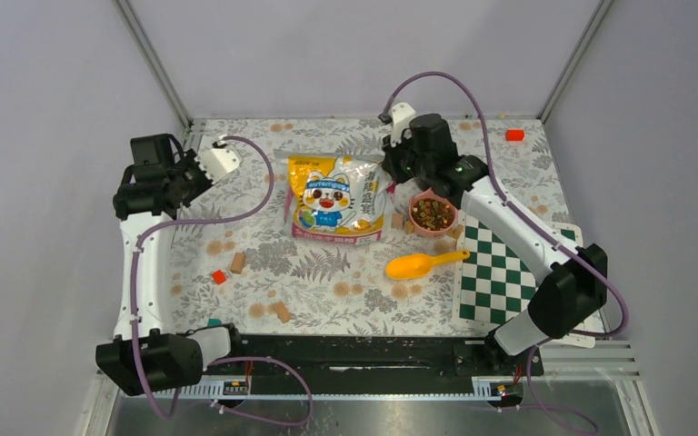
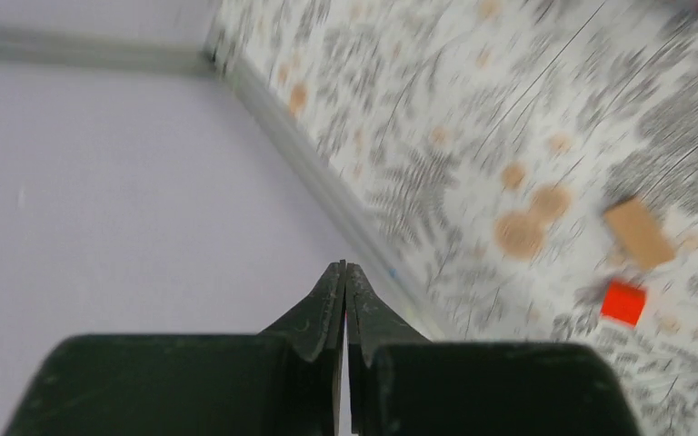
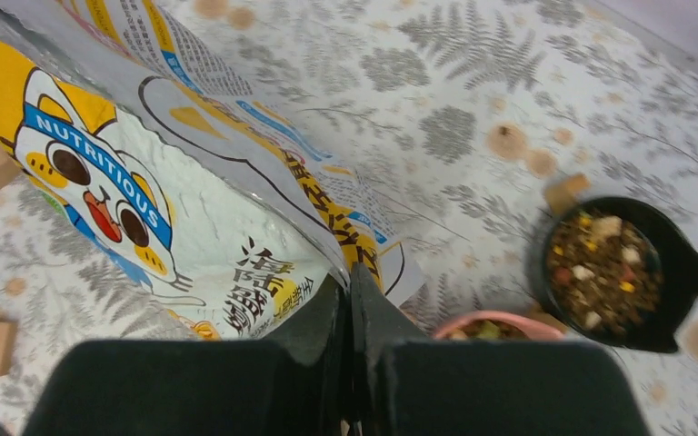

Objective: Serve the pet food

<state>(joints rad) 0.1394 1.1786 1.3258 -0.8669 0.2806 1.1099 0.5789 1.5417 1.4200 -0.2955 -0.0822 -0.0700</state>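
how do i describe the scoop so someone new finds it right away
Start at the green-and-white checkered mat on the right in the overhead view. The scoop lies just off its left edge, handle towards the mat, below the pink bowl. It is the only yellow-orange plastic piece with a long handle and a rounded cup end.

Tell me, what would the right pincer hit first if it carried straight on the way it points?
Probably the edge of the pet food bag, just ahead of the right pincer, though depth is unclear.
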